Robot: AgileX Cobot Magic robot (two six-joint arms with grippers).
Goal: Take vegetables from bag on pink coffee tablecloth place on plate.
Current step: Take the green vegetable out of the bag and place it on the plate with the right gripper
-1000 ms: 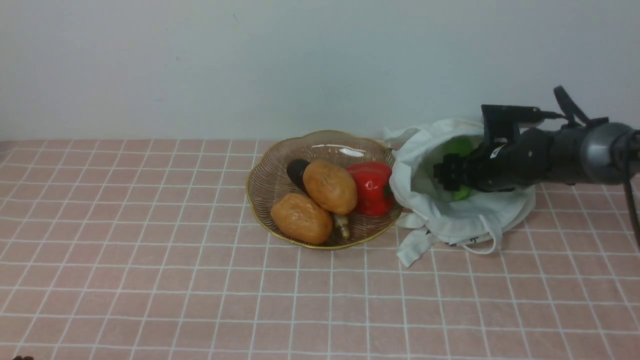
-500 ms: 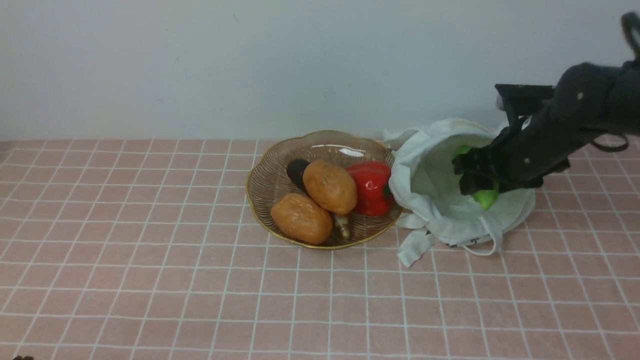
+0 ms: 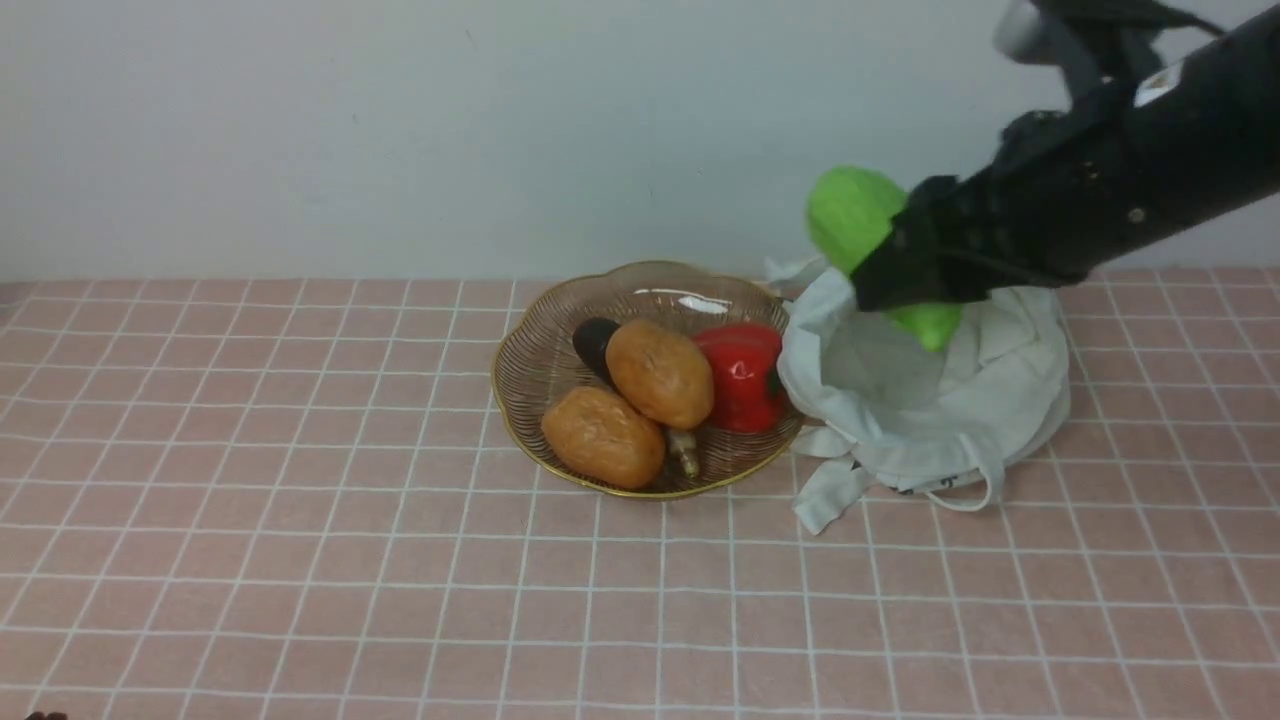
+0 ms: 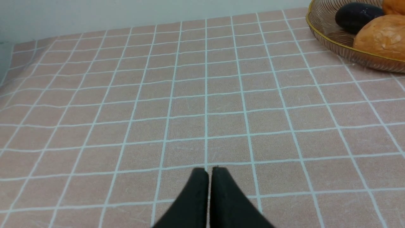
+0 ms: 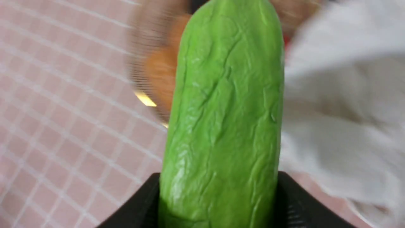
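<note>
Noting cucumber [image 3: 850,215] aloft over plate-side edge of bag [image 3: 930,400], 2 o'clock of plate [image 3: 530,340], clamped at mid-length in right jaws. Left jaws together, empty, low over tablecloth [image 4: 126,110]. Judging cucumber light, stiff, smooth-skinned with shallow creases; prone to pivot if taken near tapered tip, so best held at thick middle. No brand or label readable; white tag [image 3: 1160,85] on right arm [image 3: 1100,170] too small to make out.
</note>
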